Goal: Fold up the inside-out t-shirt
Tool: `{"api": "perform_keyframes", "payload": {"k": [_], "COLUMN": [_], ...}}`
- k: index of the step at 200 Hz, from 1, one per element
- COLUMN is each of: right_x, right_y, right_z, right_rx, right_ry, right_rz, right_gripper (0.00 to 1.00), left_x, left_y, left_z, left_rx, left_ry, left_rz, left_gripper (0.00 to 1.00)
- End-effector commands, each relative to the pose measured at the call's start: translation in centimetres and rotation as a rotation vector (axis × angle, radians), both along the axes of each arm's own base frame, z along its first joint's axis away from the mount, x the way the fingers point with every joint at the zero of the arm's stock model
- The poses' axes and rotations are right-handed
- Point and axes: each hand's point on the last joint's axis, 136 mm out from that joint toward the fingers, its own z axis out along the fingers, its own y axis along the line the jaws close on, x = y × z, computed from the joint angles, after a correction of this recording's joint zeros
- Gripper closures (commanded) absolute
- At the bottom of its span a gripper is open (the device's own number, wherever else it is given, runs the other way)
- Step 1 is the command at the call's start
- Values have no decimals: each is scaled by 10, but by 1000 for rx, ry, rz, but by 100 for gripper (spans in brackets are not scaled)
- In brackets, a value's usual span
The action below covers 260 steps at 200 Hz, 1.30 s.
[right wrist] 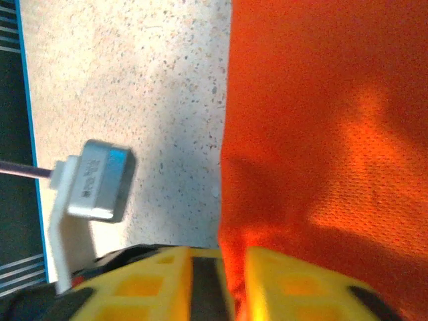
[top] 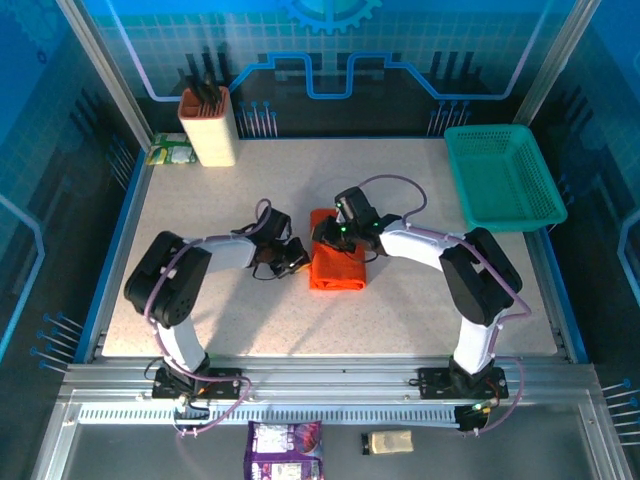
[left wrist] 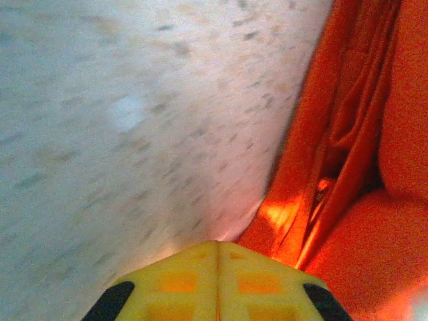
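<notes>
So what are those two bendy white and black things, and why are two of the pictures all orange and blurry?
Those are robot arms, a left arm and a right arm, bolted to a table. Each ends in a gripper, a two-finger pincher. The big picture comes from a camera above. The other two come from little cameras on the wrists, so yellow fingers show up close. In the middle lies an orange t-shirt, folded into a small bundle. The left gripper is shut beside it, holding nothing. The right gripper is partly open above the shirt, pinching nothing. A green basket sits far right, a beige holder far left.
</notes>
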Motion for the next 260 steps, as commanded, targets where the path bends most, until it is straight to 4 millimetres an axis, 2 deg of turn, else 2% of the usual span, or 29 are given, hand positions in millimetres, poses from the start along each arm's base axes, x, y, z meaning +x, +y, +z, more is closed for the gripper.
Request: {"api": "perform_keyframes", "payload": {"k": [1, 11, 24, 39, 55, 70, 85, 97, 110, 127, 146, 168, 186, 203, 225, 239, 260], "right_x": [14, 20, 28, 36, 45, 52, 58, 64, 71, 81, 80, 62, 31, 1, -29, -32, -21], "right_y": [-12, -19, -23, -22, -16, -10, -4, -1, -4, -18, -43, -65, -78, -82, -75, -76, -74], "right_z": [41, 50, 55, 53, 43, 33, 24, 14, 0, -24, -44, -49, -52, -49, -29, -11, 7], "right_rx": [38, 48, 65, 108, 171, 222, 255, 268, 260, 215, 147, 104, 79, 88, 132, 135, 132], "right_ry": [-68, -82, -101, -77, -44, -18, 0, 20, 46, 92, 134, 160, 199, 229, 228, 185, 117], "right_rz": [26, 51, 99, 183, 253, 303, 338, 349, 341, 291, 229, 197, 179, 153, 154, 148, 167], "right_gripper": [64, 62, 61, 62, 62, 64, 65, 65, 65, 67, 69, 69, 68, 67, 66, 66, 65], "left_x": [-13, -15, -17, -21, -26, -29, -34, -39, -45, -52, -53, -44, -30, -13, 12, 27, 37], "left_y": [39, 47, 45, 28, 0, -29, -52, -65, -69, -58, -36, -9, 8, 18, 25, 28, 24], "left_z": [29, 45, 66, 83, 90, 89, 78, 65, 46, 18, 1, -4, -5, -7, -1, 13, 42], "left_rx": [152, 189, 199, 178, 133, 88, 66, 62, 68, 97, 136, 144, 147, 149, 158, 170, 186], "left_ry": [-12, -33, -61, -82, -77, -71, -45, -18, 22, 71, 97, 96, 88, 83, 53, 21, -38], "left_rz": [10, 0, -25, -70, -123, -167, -197, -217, -217, -195, -156, -106, -85, -86, -98, -109, -142], "left_gripper": [91, 90, 90, 90, 91, 91, 91, 92, 92, 94, 94, 94, 94, 95, 95, 95, 94]}}
